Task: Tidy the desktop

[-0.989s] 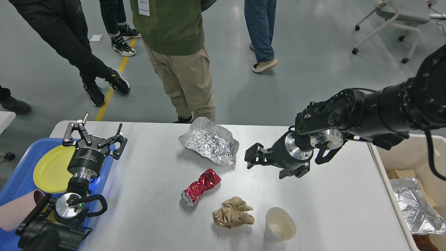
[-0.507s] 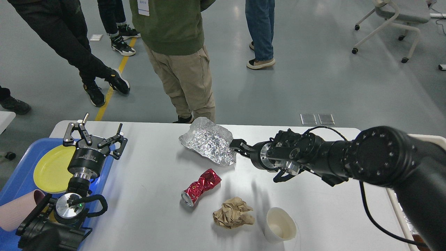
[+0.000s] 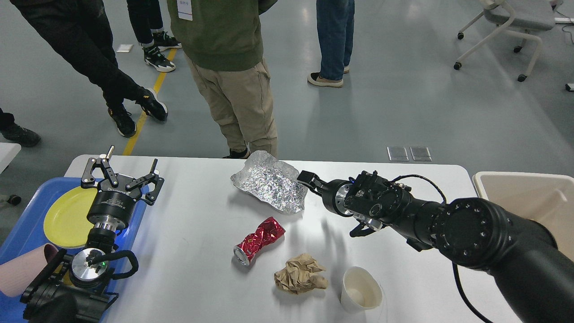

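Observation:
On the white desktop (image 3: 193, 215) lie a crumpled silver foil sheet (image 3: 269, 185), a crushed red can (image 3: 259, 239), a ball of brown paper (image 3: 299, 279) and a white paper cup (image 3: 360, 294). My right gripper (image 3: 308, 180) reaches in from the right and sits at the foil's right edge. It is dark and seen from the side, its fingers open and holding nothing. Over the desktop's left edge by the tray, my left gripper (image 3: 122, 174) stands open with nothing in it.
A blue tray (image 3: 27, 233) at the left holds a yellow plate (image 3: 67, 217) and a pink cup (image 3: 20, 276). A beige bin (image 3: 524, 197) stands off the right end. Several people stand beyond the far edge.
My right arm has swung left and lowered, bringing its gripper from mid-table to the foil's right edge. The left arm has not moved.

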Controlling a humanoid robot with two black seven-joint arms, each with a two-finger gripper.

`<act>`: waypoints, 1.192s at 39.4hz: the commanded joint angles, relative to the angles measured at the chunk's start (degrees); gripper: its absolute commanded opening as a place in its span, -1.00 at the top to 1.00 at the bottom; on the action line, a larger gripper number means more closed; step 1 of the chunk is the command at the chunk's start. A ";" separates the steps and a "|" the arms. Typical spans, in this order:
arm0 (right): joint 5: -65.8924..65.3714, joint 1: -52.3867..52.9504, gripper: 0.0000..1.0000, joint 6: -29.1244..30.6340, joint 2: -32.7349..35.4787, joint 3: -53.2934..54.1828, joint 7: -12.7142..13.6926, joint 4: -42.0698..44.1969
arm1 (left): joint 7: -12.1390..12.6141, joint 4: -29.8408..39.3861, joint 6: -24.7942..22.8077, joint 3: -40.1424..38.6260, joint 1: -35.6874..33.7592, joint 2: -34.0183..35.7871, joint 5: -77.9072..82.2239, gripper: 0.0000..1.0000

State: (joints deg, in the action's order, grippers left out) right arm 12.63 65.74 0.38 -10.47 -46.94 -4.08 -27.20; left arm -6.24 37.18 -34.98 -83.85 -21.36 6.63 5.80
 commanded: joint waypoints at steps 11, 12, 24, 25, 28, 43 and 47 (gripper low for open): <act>-3.05 -0.79 -1.00 0.06 -0.08 0.80 -8.40 -2.59 | 0.00 0.00 0.09 0.00 0.00 0.04 0.00 -0.93; -3.05 -0.79 -1.00 0.15 -0.08 1.06 -8.23 -2.68 | 0.00 0.00 0.00 0.00 0.00 0.05 0.00 -0.93; -3.14 -0.26 -1.00 0.68 -0.17 1.59 -5.33 -2.94 | 0.00 0.00 0.09 0.00 0.00 0.05 0.00 -0.93; -3.14 -0.18 -1.00 0.68 -0.25 1.68 -5.07 -3.03 | 0.00 0.00 0.09 0.00 0.00 -0.04 0.00 -0.93; -3.05 0.00 -1.00 0.77 -0.25 1.68 -4.71 -3.29 | 0.00 0.00 0.09 0.00 0.00 -0.04 0.00 -0.93; -2.52 8.78 -1.00 1.64 2.82 1.24 0.30 -13.13 | 0.00 0.00 0.00 0.00 0.00 -0.04 0.00 -0.93; -2.52 13.61 -1.00 1.91 5.80 -0.07 0.91 -19.88 | 0.00 0.00 0.09 0.00 0.00 0.04 0.00 -0.93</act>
State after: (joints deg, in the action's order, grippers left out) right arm 10.06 75.21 2.01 -7.20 -45.88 -3.79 -41.30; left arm -6.28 37.18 -34.92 -83.85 -21.36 6.59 5.80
